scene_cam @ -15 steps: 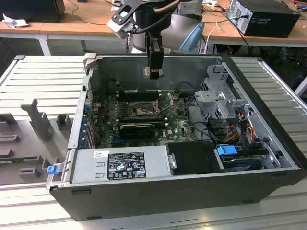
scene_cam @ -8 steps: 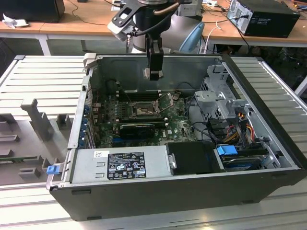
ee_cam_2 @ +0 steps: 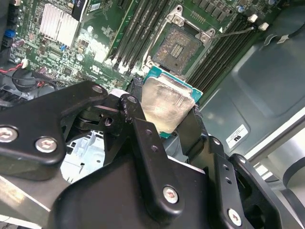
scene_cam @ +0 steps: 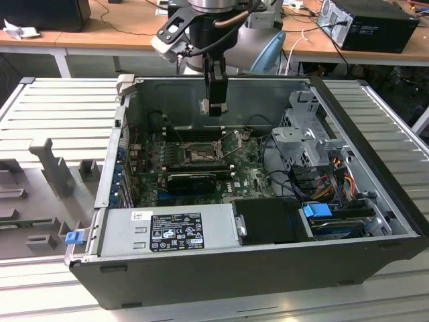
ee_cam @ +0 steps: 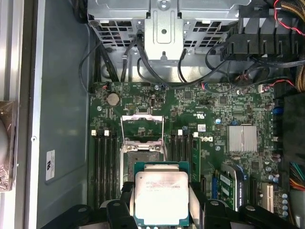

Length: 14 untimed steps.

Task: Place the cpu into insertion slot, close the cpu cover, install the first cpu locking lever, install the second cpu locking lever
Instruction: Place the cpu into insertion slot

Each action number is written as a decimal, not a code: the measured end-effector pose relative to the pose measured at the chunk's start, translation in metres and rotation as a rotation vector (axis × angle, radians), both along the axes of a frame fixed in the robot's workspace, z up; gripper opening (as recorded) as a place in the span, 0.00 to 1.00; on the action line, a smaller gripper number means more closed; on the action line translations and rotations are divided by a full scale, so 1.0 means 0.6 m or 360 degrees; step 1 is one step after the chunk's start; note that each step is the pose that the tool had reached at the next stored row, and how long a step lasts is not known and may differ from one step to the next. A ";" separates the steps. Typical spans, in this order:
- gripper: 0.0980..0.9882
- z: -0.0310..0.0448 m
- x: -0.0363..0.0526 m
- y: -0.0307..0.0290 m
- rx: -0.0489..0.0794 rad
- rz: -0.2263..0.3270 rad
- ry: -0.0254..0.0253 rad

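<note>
My gripper [scene_cam: 213,107] hangs above the open computer case, shut on the cpu [scene_cam: 206,105]. In both wrist views the cpu [ee_cam: 161,193] [ee_cam_2: 167,102], a pale metallic square on a green-edged board, sits clamped between the two black fingers [ee_cam: 125,200]. The gripper [ee_cam: 161,206] [ee_cam_2: 164,114] holds it in the air, apart from the board. The insertion slot [scene_cam: 200,155] [ee_cam_2: 180,45] lies open on the motherboard below; the held cpu partly hides the insertion slot [ee_cam: 141,153] in the first wrist view. The cpu cover [ee_cam: 142,128] stands swung up off the slot.
Memory sticks [ee_cam: 104,157] flank the slot on both sides. A long black card [scene_cam: 191,180] lies in front of it, a power supply [scene_cam: 171,228] nearer still. A metal drive cage [scene_cam: 305,127] with cables stands at the exterior view's right. Case walls surround the board.
</note>
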State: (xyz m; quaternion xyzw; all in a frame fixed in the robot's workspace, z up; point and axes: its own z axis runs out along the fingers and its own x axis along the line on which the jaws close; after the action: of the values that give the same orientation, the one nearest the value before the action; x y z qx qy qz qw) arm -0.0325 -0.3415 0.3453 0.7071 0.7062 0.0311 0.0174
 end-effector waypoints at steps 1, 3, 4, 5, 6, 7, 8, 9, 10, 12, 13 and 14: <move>0.50 -0.002 0.000 0.0000 0.0000 0.0000 0.00003; 0.50 -0.005 0.000 0.0000 0.0000 0.0000 0.00007; 0.50 -0.007 0.000 0.0000 0.0000 0.0000 0.00007; 0.50 -0.008 0.000 0.0000 0.0000 0.0000 0.00008; 0.50 -0.009 0.000 0.0000 0.0000 0.0000 0.00009; 0.50 -0.010 0.000 0.0000 0.0000 0.0000 0.00010; 0.50 -0.011 0.000 0.0000 0.0000 0.0000 0.00014; 0.50 -0.013 0.000 0.0000 0.0000 0.0000 0.00019; 0.50 -0.015 0.000 0.0000 0.0000 0.0000 0.00025; 0.50 -0.019 0.000 0.0000 0.0000 0.0000 0.00036; 0.50 -0.022 0.000 0.0000 0.0000 0.0000 0.00040; 0.50 -0.023 0.000 0.0000 0.0000 0.0000 0.00041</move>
State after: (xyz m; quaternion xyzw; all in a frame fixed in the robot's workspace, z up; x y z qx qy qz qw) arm -0.0325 -0.3415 0.3316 0.7072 0.7062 0.0302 0.0165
